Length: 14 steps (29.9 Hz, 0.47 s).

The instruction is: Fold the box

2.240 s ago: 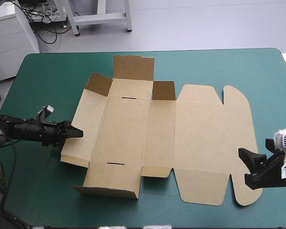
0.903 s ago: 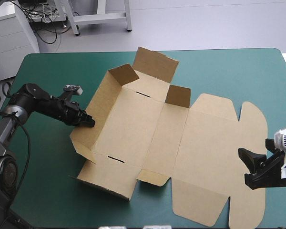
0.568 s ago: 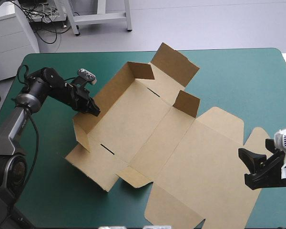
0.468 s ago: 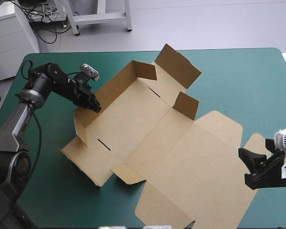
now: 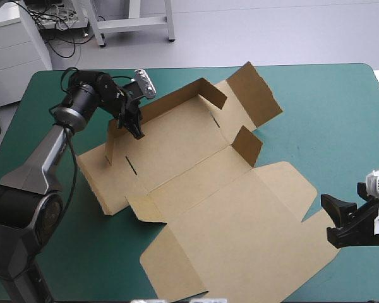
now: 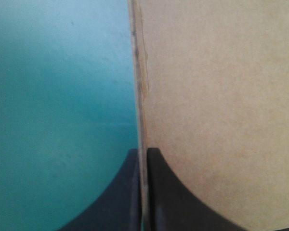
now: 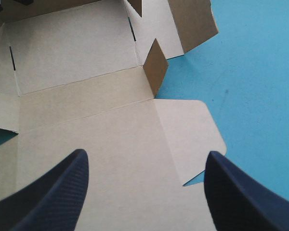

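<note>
While the left gripper [image 5: 137, 130] pinches a raised wall of the box [image 5: 240, 214], the right gripper [image 5: 338, 221] hangs spread wide near its lid.

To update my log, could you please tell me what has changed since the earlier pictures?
The left pincer, shut on a side wall of the box, raised that wall and swung toward the far edge of the table, turning the box clockwise; its lid slid toward the near edge. The right pincer stayed open, unmoved.
</note>
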Each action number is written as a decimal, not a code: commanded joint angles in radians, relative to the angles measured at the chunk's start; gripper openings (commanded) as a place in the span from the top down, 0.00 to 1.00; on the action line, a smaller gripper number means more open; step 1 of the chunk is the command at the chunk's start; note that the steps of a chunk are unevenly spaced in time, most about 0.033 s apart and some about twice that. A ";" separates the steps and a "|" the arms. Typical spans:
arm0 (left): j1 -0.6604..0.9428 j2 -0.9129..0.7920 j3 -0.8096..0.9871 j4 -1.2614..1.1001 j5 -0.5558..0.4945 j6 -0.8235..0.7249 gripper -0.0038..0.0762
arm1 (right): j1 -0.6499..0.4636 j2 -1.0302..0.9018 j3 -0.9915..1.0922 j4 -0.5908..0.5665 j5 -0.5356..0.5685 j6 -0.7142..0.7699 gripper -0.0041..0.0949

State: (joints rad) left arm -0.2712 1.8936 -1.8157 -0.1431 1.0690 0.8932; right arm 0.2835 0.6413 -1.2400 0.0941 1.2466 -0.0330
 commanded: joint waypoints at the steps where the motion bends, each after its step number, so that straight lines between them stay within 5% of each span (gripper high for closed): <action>1: -0.041 -0.049 -0.040 0.012 -0.131 0.122 0.99 | -0.004 0.007 -0.020 -0.033 -0.001 -0.002 0.32; 8: -0.087 -0.032 -0.040 0.046 -0.366 0.170 0.99 | -0.004 0.008 -0.020 -0.041 -0.001 -0.002 0.32; 14: -0.153 -0.016 -0.040 0.015 -0.484 0.436 0.99 | -0.004 0.013 -0.020 -0.041 -0.001 -0.002 0.32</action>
State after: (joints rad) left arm -0.3865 1.9304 -1.8203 -0.0900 0.7104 1.2023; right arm 0.2835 0.6421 -1.2400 0.0575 1.2466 -0.0330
